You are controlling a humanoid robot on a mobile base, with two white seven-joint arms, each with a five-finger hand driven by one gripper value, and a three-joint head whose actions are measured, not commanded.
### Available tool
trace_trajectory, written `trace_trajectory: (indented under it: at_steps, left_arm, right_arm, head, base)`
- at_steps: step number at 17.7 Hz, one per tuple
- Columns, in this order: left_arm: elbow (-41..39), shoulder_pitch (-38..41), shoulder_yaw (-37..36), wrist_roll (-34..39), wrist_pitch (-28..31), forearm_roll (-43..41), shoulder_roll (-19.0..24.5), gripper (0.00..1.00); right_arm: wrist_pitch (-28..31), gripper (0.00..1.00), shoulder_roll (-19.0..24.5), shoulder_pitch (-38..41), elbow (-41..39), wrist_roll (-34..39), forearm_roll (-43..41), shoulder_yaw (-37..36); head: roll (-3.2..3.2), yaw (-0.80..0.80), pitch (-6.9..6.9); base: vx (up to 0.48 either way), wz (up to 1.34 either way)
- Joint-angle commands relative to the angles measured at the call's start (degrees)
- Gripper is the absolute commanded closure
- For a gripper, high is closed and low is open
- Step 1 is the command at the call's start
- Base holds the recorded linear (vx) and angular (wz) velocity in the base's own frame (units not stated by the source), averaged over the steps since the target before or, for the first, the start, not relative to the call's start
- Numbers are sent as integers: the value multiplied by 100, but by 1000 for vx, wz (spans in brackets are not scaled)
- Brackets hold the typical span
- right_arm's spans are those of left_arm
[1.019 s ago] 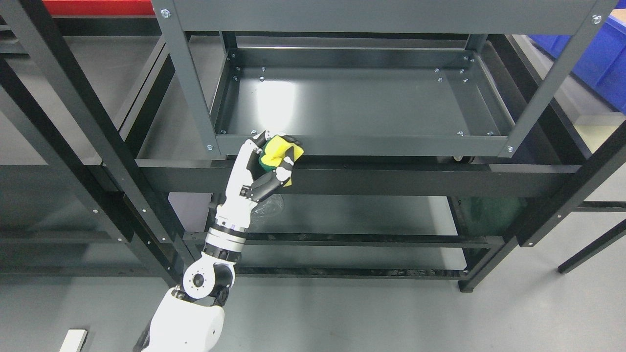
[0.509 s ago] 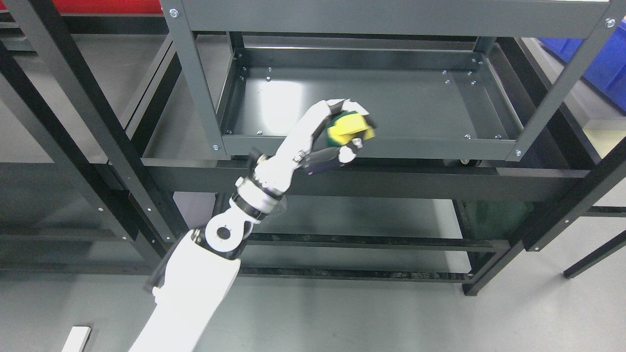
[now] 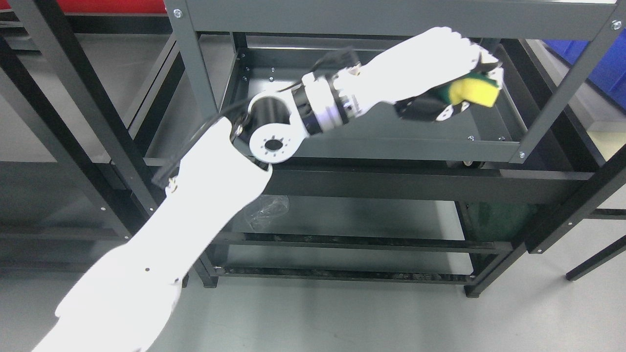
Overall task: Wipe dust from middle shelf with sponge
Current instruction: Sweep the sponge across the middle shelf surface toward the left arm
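Left hand (image 3: 430,78) grips yellow-and-green sponge (image 3: 472,92) over middle shelf (image 3: 391,128).

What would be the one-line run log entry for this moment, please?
left hand: shut on yellow and green sponge | place: over right end of dark grey metal middle shelf | contact: unclear | right hand: not visible

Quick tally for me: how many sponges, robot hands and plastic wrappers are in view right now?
Sponges: 1, the sponge, yellow and green
Robot hands: 1, the left robot hand, gripping it
Clear plastic wrappers: 1, the wrapper on the lower shelf
Total: 3
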Motion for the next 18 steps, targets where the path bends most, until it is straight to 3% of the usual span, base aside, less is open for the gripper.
trace_trajectory:
  at_steps: [1, 6, 9, 13, 18]
  left_arm:
    - [485, -1013, -916, 254, 83, -1066, 100, 100]
    - [627, -978, -400, 378, -13, -1356, 100, 100]
    - [575, -497, 215, 116, -714, -1357, 100, 100]
    - [242, 225, 1979, -552, -1666, -1313, 569, 100]
    - [197, 541, 4152, -1309, -1666, -1243, 1308, 100]
  right_arm:
    - [2, 0, -100, 0, -100, 0, 0, -2]
    - [2, 0, -100, 0, -100, 0, 0, 7]
    - [2, 0, -100, 0, -100, 0, 0, 7]
    - [2, 0, -100, 0, -100, 0, 0, -2]
    - [2, 0, -100, 0, -100, 0, 0, -2]
  head:
    - [0, 0, 0]
    - [0, 0, 0]
    - [0, 0, 0]
    - [0, 0, 0]
    - [0, 0, 0]
  base:
    - [0, 0]
    - [0, 0]
    - [0, 0]
    - [0, 0]
    - [0, 0]
